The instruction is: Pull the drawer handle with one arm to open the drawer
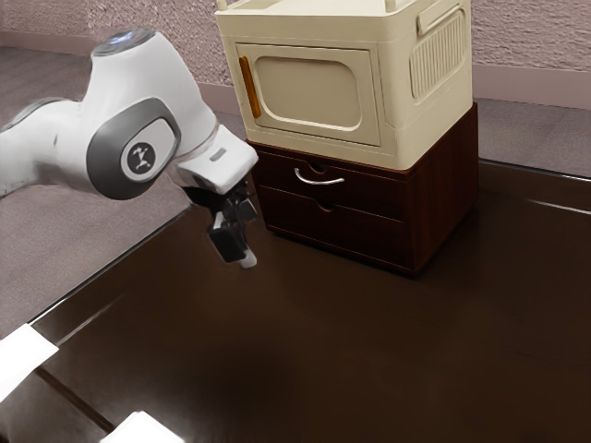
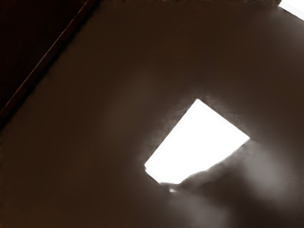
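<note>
In the exterior view, holding the tool [image 1: 246, 257] above the desk [image 1: 323, 360], pointing it downward, apart from the curved silver handle [image 1: 319, 179] and more to the exterior view's left. Not managing to tell the tool as apart or together. Finding this handle on the front of the upper drawer [image 1: 369, 194], closed in the dark cabinet [image 1: 443, 194]. Seeing on top of the cabinet a cream box [image 1: 397, 83] with an orange grip [image 1: 249, 88]. In the wrist view, looking down at the desk and a bright white shape [image 2: 194, 142].
</note>
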Robot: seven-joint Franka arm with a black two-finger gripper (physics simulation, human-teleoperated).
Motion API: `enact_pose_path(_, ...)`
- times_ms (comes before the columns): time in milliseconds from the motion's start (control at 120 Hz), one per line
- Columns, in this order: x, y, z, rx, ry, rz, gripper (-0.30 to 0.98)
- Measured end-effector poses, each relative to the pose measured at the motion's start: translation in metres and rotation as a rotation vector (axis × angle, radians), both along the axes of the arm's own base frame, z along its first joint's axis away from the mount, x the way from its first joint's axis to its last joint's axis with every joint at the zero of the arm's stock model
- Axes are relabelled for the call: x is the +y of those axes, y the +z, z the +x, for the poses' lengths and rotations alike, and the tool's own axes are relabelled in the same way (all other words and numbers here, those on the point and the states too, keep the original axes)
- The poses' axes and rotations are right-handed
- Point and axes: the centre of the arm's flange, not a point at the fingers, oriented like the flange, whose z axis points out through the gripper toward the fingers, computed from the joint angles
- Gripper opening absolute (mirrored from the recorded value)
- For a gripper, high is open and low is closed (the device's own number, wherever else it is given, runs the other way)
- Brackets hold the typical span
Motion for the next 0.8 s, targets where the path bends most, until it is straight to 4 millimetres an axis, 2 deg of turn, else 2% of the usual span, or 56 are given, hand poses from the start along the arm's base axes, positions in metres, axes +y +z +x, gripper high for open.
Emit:
enact_pose_path(67,0.005,-0.002,0.027,-0.037,-0.059,0.040,0.69)
enact_pose_path(125,0.010,-0.002,0.038,-0.058,-0.106,0.090,0.69)
enact_pose_path(358,0.022,-0.016,0.056,-0.096,-0.253,0.173,0.69)
enact_pose_path(633,-0.013,-0.028,0.076,-0.171,-0.430,0.191,0.69)
enact_pose_path(800,0.007,-0.036,0.090,-0.192,-0.456,0.204,0.69)
